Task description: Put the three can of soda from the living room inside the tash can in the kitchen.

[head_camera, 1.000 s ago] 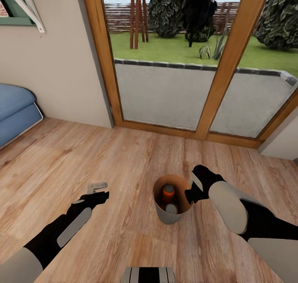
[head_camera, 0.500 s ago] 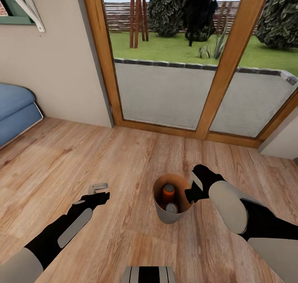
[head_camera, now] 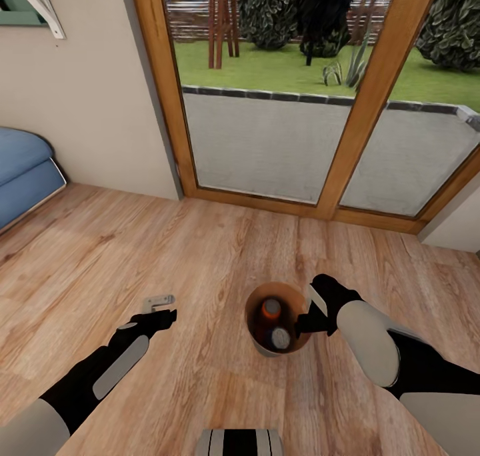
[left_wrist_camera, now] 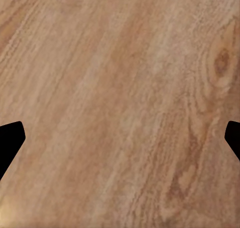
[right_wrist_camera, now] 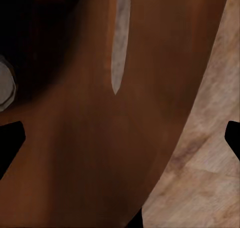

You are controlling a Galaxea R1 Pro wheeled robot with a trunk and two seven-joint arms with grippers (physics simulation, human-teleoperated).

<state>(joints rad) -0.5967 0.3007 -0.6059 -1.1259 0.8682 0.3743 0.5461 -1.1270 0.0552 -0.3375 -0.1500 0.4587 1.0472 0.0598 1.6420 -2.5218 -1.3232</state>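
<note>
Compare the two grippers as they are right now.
The left gripper hangs over bare wood floor, holding nothing; the right gripper is at the rim of the trash can with soda cans inside. Left jaws stand wide open; whether the right ones clamp the rim is unclear. Both have black fingers.

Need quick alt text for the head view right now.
The right gripper is at the rim of a copper-brown trash can on the wood-plank floor, with an orange soda can and a second can's silvery top inside. The left gripper hangs over bare floor.
</note>
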